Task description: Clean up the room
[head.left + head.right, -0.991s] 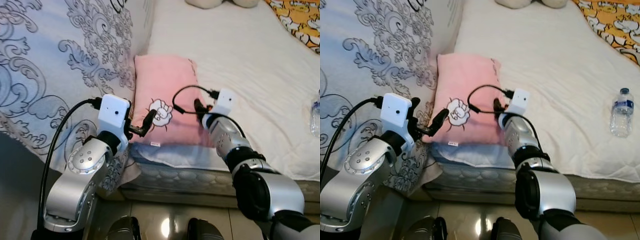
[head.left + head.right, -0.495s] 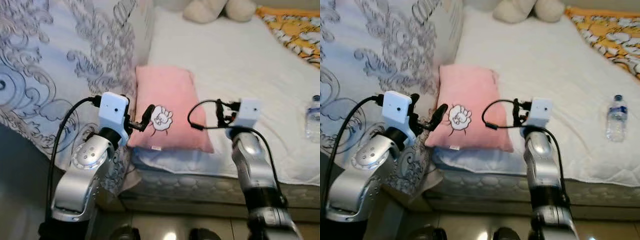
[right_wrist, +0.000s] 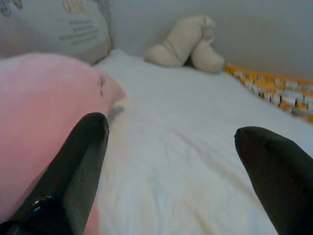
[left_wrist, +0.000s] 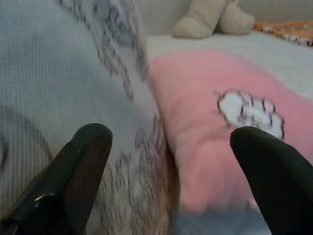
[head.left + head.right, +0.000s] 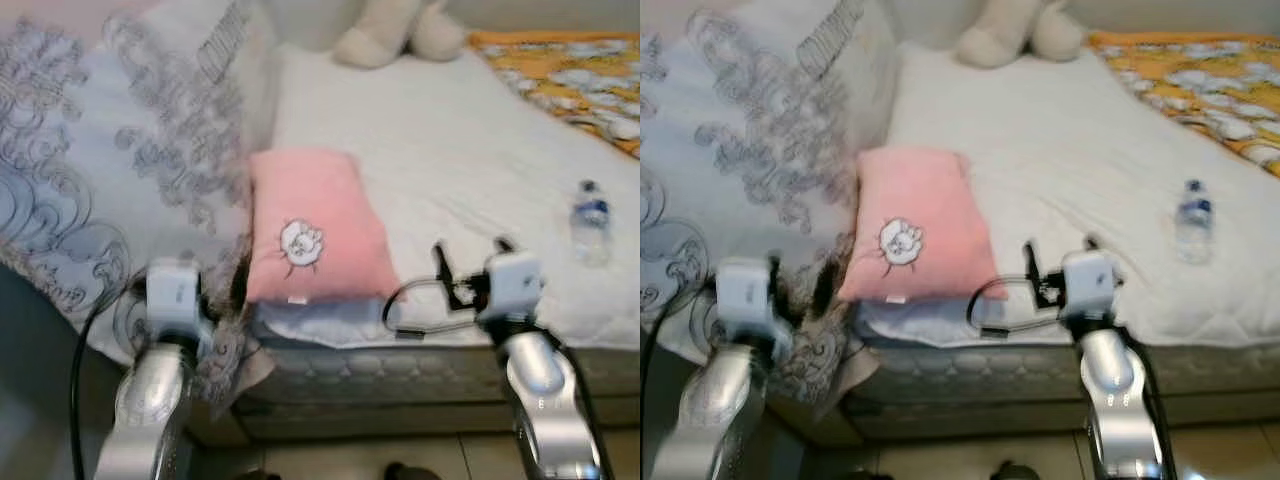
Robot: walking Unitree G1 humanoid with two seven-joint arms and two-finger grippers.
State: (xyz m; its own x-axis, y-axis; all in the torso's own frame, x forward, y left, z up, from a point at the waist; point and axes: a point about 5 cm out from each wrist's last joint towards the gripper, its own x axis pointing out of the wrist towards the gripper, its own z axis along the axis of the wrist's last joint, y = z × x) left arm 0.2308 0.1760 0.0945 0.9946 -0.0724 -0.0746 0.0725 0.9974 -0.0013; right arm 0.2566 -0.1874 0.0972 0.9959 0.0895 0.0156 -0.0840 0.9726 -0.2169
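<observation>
Both head views look down over the bed's (image 5: 480, 150) near edge. Each wrist view looks low along the bed, sharing the pink pillow (image 4: 220, 147).

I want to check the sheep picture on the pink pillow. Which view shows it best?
The left wrist view: the sheep picture sits close and large on the pink pillow. Both eye views show it whole but small and blurred. The right wrist view catches the pillow's plain pink side.
</observation>
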